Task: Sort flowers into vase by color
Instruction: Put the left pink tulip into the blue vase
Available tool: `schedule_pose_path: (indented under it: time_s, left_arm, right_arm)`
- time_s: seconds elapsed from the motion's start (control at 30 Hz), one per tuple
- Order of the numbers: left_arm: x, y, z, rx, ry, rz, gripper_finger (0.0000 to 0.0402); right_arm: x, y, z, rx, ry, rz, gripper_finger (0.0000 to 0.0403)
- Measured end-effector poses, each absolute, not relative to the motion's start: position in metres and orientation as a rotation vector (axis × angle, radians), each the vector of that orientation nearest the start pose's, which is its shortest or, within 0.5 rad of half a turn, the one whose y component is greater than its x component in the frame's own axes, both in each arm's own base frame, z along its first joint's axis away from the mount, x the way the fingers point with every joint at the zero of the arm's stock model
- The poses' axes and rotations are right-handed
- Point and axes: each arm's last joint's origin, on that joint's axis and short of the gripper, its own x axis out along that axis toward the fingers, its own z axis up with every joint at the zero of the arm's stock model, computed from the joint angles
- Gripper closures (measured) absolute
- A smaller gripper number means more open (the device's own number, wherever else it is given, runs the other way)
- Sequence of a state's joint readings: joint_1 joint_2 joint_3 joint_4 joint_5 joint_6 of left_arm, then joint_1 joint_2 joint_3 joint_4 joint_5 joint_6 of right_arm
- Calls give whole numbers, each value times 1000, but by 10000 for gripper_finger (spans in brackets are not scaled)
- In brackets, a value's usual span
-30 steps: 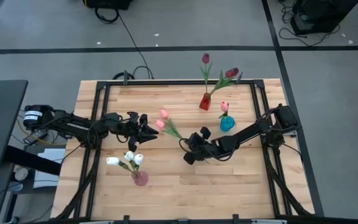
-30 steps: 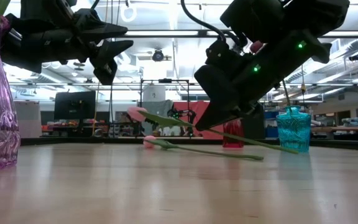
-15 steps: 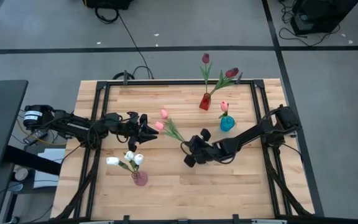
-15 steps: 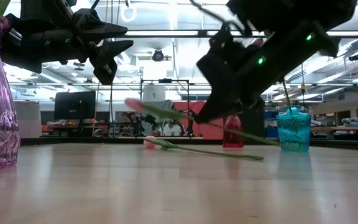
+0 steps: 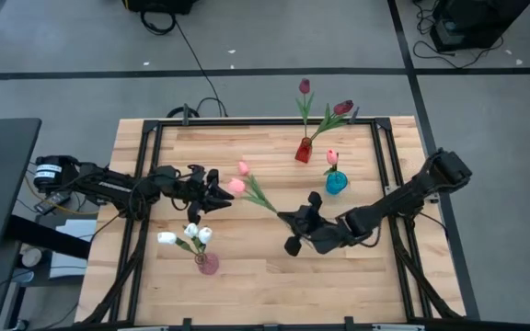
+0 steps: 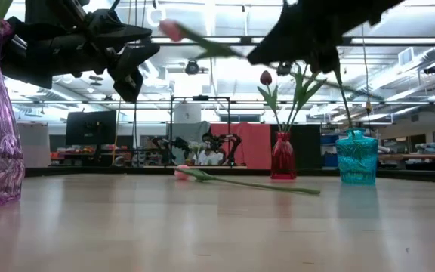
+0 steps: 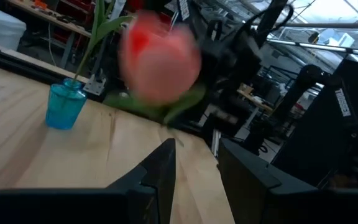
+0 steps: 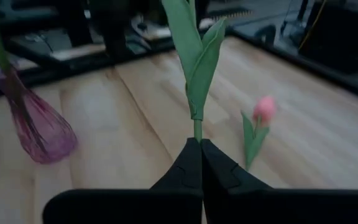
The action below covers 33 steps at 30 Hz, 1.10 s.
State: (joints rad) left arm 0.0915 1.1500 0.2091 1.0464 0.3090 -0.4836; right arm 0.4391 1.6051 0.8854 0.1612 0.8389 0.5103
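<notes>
West of the blue vase: value lines below, everything placed off that vase.

Held tulip: pink flower (image 5: 243, 183) is off the table, stem clamped partway up, bud pointing away from the blue vase (image 5: 336, 183) toward my left arm.
Right gripper: right gripper (image 5: 299, 223) sits near the blue vase, table-front side; fingers pinched tight on the stem (image 8: 197, 130), no gap showing at the wrist.
Second pink: another pink flower (image 6: 232, 180) lies flat on the wood (image 5: 247, 267), beneath the held one.
Destination, my read: blue vase already carries one pink bud (image 5: 332, 157), so pinks go there. Red vase (image 5: 303, 150) just behind it holds the dark reds, purple vase (image 5: 208, 264) well away holds the whites.
How I'd do it: swing the stem end over the blue mouth, tip the flower toward upright, lower before letting go. Grip is partway up the stem, so plenty of stem is free to thread in.
Risk: long leaf could snag the bud already inside, or nudge the vase.
Left gripper: left gripper (image 5: 220, 191) hovers well away from the blue vase, fingers parted narrowly, nothing between them; held bud right in front of it.
</notes>
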Motion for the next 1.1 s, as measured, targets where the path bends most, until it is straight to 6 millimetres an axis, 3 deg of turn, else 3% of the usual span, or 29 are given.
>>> schedule_pose_path:
  time_s: [0.43,0.6,0.73,0.87,1.1]
  left_arm:
    - [198,25,193,-526,-50,-229,275]
    - [209,27,197,-490,37,-228,275]
    - [224,30,215,-438,90,-210,275]
    - [226,30,241,-339,97,-202,275]
    - [194,28,269,-224,96,-100,275]
  right_arm:
    - [279,133,247,96,238,-448,403]
    - [267,130,268,111,192,-422,403]
    - [261,124,282,94,173,-388,403]
    - [256,119,292,67,158,-377,403]
    - [246,110,306,30,138,-378,403]
